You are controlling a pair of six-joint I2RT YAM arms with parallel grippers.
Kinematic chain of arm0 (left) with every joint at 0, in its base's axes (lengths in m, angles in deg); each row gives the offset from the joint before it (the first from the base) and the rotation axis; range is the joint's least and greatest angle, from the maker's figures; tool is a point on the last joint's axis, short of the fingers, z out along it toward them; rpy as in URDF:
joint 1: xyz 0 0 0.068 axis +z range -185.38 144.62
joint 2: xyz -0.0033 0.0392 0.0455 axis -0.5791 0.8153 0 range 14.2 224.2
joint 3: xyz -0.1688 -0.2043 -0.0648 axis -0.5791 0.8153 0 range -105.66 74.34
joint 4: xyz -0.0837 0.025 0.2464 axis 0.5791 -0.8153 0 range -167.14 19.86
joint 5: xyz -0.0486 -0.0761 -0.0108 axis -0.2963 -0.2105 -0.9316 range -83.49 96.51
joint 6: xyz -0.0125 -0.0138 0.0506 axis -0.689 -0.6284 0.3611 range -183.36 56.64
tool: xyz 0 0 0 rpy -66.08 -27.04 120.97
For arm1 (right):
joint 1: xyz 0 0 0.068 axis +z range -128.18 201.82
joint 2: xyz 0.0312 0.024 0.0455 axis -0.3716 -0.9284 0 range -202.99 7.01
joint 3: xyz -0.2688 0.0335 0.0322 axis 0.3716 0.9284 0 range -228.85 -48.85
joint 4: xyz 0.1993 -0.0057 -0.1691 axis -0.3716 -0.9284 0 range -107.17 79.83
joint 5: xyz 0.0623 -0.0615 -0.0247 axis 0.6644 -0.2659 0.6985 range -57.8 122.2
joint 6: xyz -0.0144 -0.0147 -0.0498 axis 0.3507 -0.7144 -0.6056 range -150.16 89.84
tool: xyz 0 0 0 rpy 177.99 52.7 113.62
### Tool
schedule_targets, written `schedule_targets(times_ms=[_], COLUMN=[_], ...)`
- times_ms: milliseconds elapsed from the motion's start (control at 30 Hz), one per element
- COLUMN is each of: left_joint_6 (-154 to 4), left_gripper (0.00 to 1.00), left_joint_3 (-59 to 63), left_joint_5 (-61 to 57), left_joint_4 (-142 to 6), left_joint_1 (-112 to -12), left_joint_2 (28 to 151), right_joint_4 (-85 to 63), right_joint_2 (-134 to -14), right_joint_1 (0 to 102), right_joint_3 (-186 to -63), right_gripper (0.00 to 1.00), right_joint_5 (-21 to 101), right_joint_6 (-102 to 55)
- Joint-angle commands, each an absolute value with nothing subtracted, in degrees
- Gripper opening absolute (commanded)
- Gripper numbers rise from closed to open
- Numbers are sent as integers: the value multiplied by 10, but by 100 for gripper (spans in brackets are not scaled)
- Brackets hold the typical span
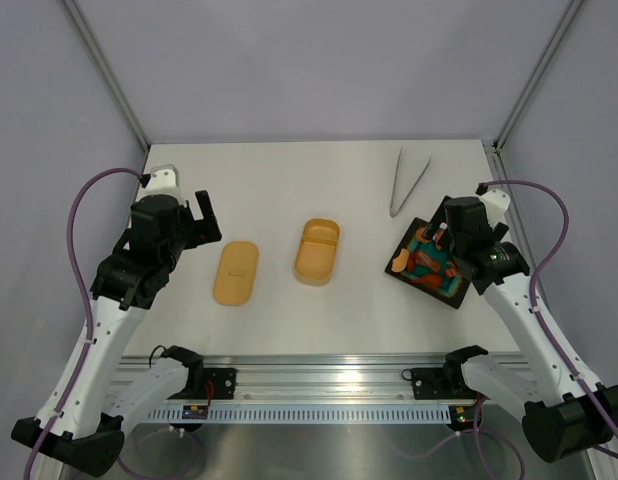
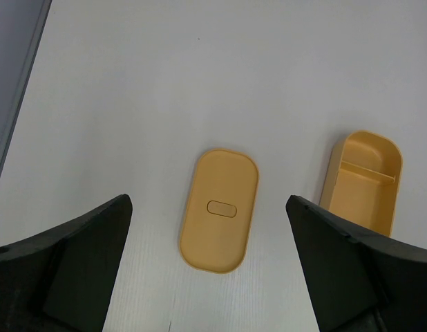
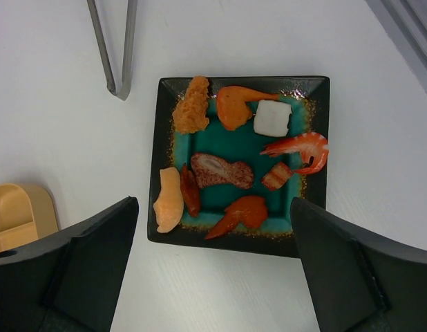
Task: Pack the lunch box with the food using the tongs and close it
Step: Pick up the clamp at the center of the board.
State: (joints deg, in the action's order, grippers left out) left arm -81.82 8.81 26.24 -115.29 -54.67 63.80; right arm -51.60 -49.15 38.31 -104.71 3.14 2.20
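Note:
The orange-tan lunch box point(image 1: 317, 251) stands open and empty at the table's middle, its divider showing; the left wrist view has the lunch box point(image 2: 362, 181) at right. Its flat lid point(image 1: 236, 272) lies left of it, and in the left wrist view the lid point(image 2: 220, 209) sits ahead of my left gripper point(image 2: 208, 273), which hangs open and empty above the table. Several food pieces point(image 3: 220, 170) lie on a black square tray point(image 3: 310, 88). My right gripper point(image 3: 213, 266) hovers open above the tray. The silver tongs point(image 1: 407, 180) lie untouched at the back right; the tongs' joined end point(image 3: 118, 86) shows.
The tray point(image 1: 407, 278) sits tilted at the right, partly under my right arm. Grey walls and metal posts point(image 1: 109, 75) bound the table at the back and sides. A rail point(image 1: 319, 385) runs along the near edge.

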Motion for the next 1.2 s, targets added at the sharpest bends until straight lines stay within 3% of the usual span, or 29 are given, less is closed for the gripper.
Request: schedule_targets(times_ms=[0,833,1033,1167], left_joint_6=[-815,-816,-819,-820], left_gripper=[99,99,99,99], left_joint_3=[70,84,88,87], left_joint_5=[255,254,246,242], left_joint_4=[-1139,-1158,-1151,-1149], left_joint_1=[-545,-545,-545,-545], left_joint_2=[638,633,639,646], right_joint_4=[-507,-495,-483,-478], right_joint_2=[-473,-486,-563,-700], right_joint_1=[384,383,383,383], right_joint_3=[-1043,-1029,-1074,-1158], right_gripper=[99,100,99,99], right_joint_5=[41,142,148,120], right_joint_6=[21,-8,-26,-53])
